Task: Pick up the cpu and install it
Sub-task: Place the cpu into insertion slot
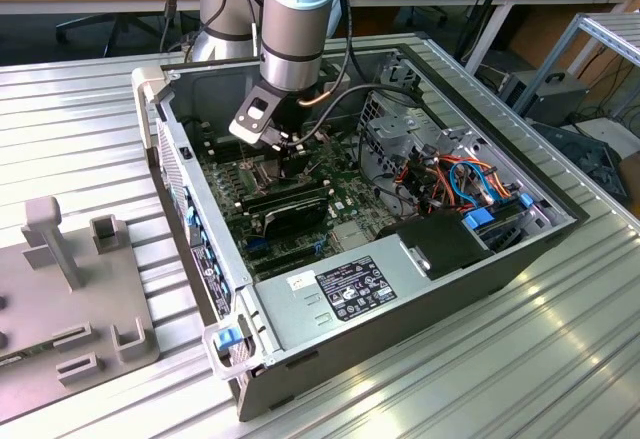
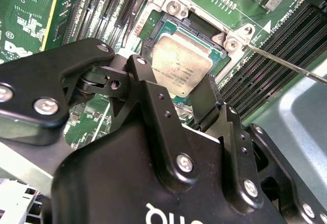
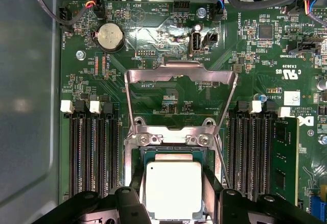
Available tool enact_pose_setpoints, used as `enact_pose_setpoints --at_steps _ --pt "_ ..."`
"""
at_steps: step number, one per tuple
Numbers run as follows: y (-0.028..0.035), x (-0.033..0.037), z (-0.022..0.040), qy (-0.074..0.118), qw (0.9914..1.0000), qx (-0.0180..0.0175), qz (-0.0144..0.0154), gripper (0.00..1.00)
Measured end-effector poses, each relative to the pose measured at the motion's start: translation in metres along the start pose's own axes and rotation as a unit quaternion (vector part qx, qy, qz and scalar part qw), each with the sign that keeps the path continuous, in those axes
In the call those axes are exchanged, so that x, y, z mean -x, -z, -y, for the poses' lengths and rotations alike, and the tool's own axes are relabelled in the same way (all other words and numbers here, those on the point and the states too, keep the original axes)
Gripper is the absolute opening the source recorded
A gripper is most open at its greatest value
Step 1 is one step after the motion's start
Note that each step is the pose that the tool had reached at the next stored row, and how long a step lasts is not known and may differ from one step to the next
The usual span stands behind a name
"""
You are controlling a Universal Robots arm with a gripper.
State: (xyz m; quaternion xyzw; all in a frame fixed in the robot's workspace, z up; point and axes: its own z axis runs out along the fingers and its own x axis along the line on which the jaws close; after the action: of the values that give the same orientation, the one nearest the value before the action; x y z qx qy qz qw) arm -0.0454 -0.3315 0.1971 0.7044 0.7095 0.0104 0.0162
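Silver cpu point(image 3: 173, 189) sat over the open socket point(image 3: 171, 154) on the green motherboard point(image 3: 265, 60); the gripper point(image 3: 173, 199) held it, black jaws clamped on its two sides.

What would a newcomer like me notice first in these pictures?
A robot arm reaches down into an open computer case on a metal table. Up close, its black gripper clasps a silver cpu right at the socket, whose retaining frame stands flipped open.

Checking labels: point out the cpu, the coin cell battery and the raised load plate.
cpu point(image 3: 173, 189), first wrist view, centre of its metal lid.
coin cell battery point(image 3: 111, 36), first wrist view, centre of its face.
load plate point(image 3: 181, 71), first wrist view, top bar.
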Motion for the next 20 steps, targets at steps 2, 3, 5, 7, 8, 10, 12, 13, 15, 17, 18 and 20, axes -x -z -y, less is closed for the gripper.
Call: enact_pose_setpoints --at_steps 2,3,5,7,8,10,12,13,15,17,18,20 --pt "0.0000 0.0000 -0.0001 0.000 1.00000 0.0000 0.0002 0.61" --pt "0.0001 0.0001 0.0000 0.000 1.00000 -0.0001 0.0003 0.61" --pt "0.0003 0.0002 0.0000 0.000 1.00000 -0.0002 0.0005 0.68" --pt "0.0003 0.0002 0.0000 0.000 1.00000 -0.0002 0.0006 0.68" --pt "0.0003 0.0002 0.0000 0.000 1.00000 -0.0002 0.0005 0.68" --pt "0.0014 0.0003 0.0000 0.000 1.00000 -0.0003 0.0007 0.68" --pt "0.0043 0.0003 -0.0001 0.000 1.00000 -0.0002 0.0006 0.68" --pt "0.0070 0.0003 -0.0002 0.000 1.00000 -0.0002 0.0006 0.68" --pt "0.0101 0.0003 -0.0004 0.000 1.00000 -0.0002 0.0006 0.68" --pt "0.0139 0.0003 -0.0005 0.000 1.00000 -0.0002 0.0006 0.68" --pt "0.0162 0.0003 -0.0006 0.000 1.00000 -0.0001 0.0006 0.68" --pt "0.0212 0.0003 -0.0008 0.000 1.00000 -0.0001 0.0006 0.68"
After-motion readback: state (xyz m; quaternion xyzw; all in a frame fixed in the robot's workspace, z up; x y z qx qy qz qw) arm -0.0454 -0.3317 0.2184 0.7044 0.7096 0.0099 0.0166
